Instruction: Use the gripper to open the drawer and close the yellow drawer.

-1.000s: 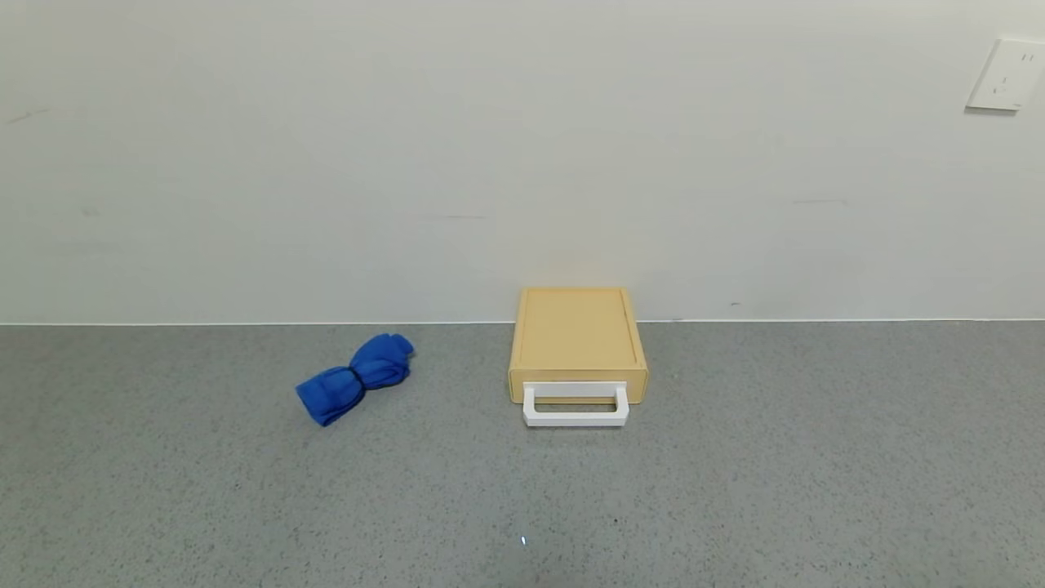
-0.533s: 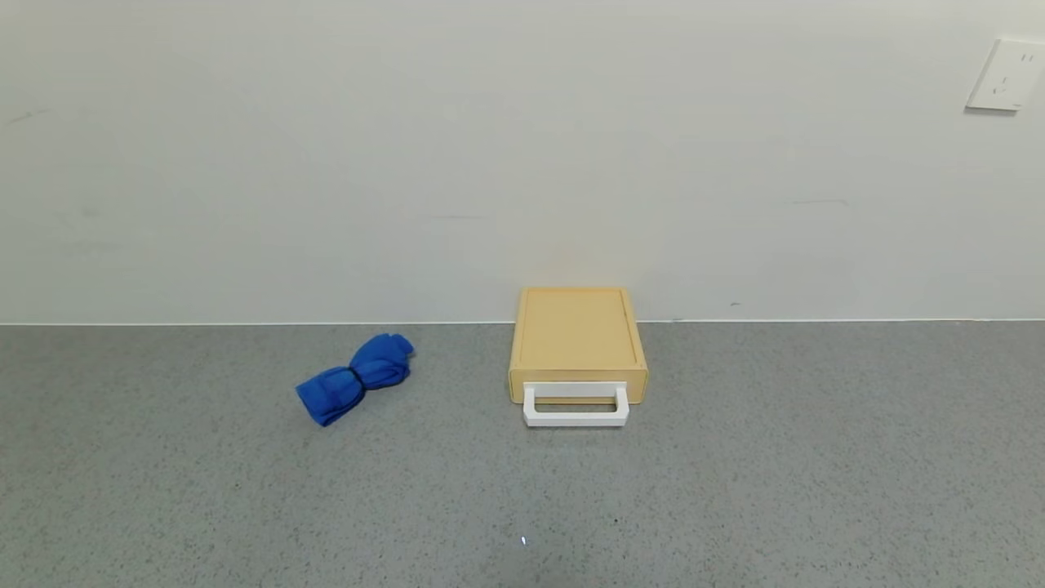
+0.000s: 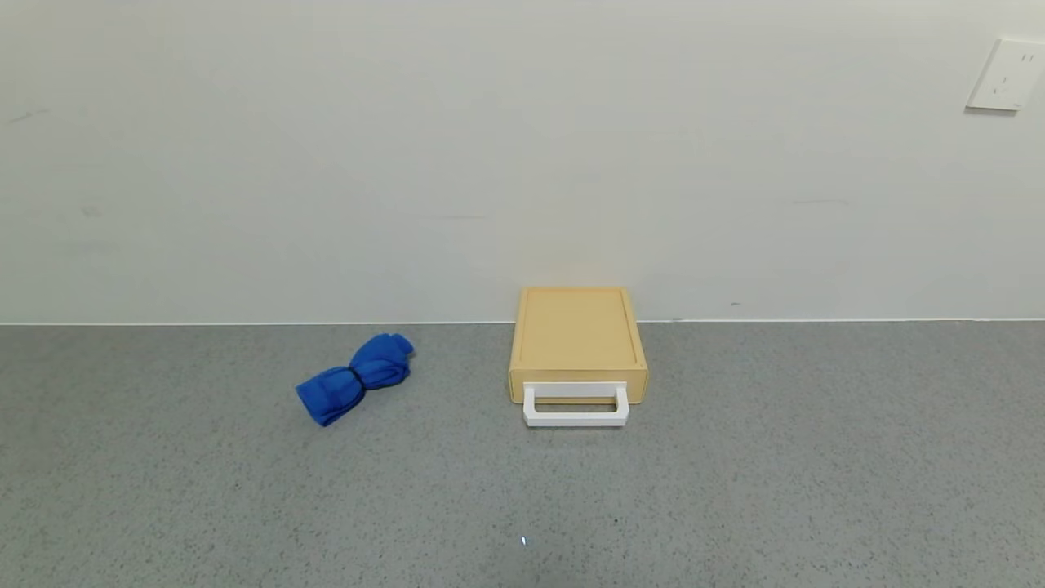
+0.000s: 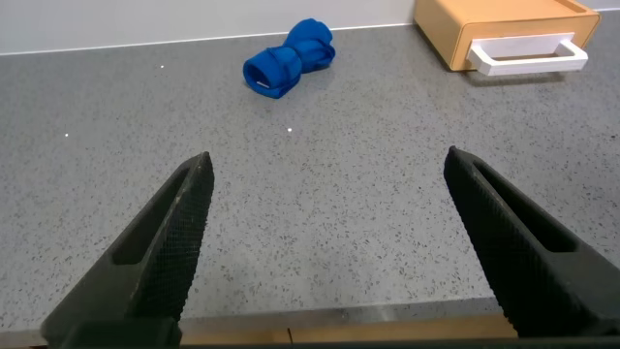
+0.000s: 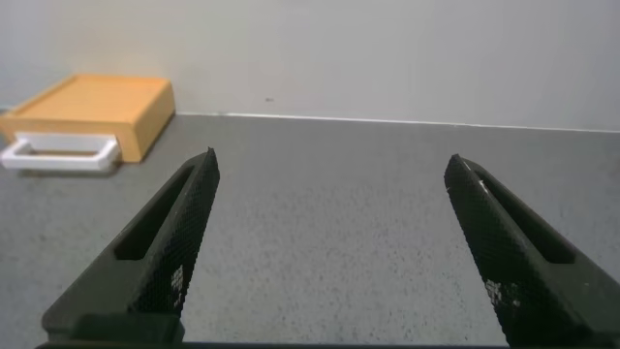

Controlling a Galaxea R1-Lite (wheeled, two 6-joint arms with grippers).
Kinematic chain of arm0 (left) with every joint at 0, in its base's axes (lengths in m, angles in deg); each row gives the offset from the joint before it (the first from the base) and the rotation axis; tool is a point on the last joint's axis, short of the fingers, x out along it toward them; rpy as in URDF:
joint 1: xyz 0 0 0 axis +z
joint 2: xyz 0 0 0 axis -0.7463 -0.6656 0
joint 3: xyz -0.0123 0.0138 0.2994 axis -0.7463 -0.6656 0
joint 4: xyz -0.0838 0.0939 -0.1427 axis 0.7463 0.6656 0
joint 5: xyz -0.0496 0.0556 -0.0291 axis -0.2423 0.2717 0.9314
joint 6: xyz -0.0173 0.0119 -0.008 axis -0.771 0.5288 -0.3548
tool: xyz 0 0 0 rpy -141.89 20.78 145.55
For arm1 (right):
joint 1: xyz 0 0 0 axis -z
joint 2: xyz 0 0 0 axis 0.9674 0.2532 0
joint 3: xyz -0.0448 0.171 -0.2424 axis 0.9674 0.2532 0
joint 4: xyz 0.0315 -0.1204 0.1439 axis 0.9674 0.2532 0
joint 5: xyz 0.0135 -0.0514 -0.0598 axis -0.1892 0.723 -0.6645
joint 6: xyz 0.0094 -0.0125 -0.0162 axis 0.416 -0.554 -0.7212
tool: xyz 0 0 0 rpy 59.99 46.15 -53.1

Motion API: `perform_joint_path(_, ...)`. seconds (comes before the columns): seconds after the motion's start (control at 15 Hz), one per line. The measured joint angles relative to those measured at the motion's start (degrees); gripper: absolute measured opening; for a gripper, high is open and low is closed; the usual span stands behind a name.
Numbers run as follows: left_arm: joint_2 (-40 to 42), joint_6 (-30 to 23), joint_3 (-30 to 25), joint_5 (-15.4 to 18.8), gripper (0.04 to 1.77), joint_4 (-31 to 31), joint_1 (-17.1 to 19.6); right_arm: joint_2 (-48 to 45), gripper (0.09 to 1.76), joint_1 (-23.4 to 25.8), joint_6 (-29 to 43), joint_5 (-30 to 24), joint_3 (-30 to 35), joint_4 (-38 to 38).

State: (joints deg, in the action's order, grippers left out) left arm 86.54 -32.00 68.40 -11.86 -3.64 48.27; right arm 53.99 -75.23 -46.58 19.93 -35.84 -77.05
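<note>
The pale-yellow drawer box (image 3: 577, 336) sits against the wall at the middle of the grey counter, its tray pushed in. Its white loop handle (image 3: 575, 406) faces me. It also shows in the left wrist view (image 4: 504, 29) and the right wrist view (image 5: 92, 114). Neither gripper shows in the head view. My left gripper (image 4: 329, 170) is open and empty over the counter's near edge, far from the drawer. My right gripper (image 5: 329, 170) is open and empty, high over the counter, with the drawer far off to one side.
A blue rolled cloth (image 3: 356, 377) lies on the counter left of the drawer; it also shows in the left wrist view (image 4: 289, 58). A white wall socket (image 3: 1004, 75) is at the upper right. The counter's wooden front edge (image 4: 339, 330) runs under the left gripper.
</note>
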Motion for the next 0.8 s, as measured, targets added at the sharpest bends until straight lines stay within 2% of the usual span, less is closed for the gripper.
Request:
perform_joint_path(0.13, 0.00, -0.05, 0.00, 0.05, 1.72, 0.00, 0.00, -0.10, 1.71, -0.04, -1.38, -0.40, 4.88, -2.73)
perform_joint_path(0.27, 0.00, -0.07, 0.00, 0.13, 1.72, 0.00, 0.00, -0.10, 1.71, -0.04, -0.52, -2.67, 6.88, -2.46)
perform_joint_path(0.47, 0.00, -0.07, 0.00, 0.18, 1.72, 0.02, 0.00, -0.10, 1.71, -0.04, 1.40, -4.68, 7.64, 3.22)
perform_joint_path(0.8, 0.00, -0.07, 0.00, 0.16, 1.72, 0.02, 0.00, -0.10, 1.71, -0.09, 2.29, -4.91, 7.72, 3.29)
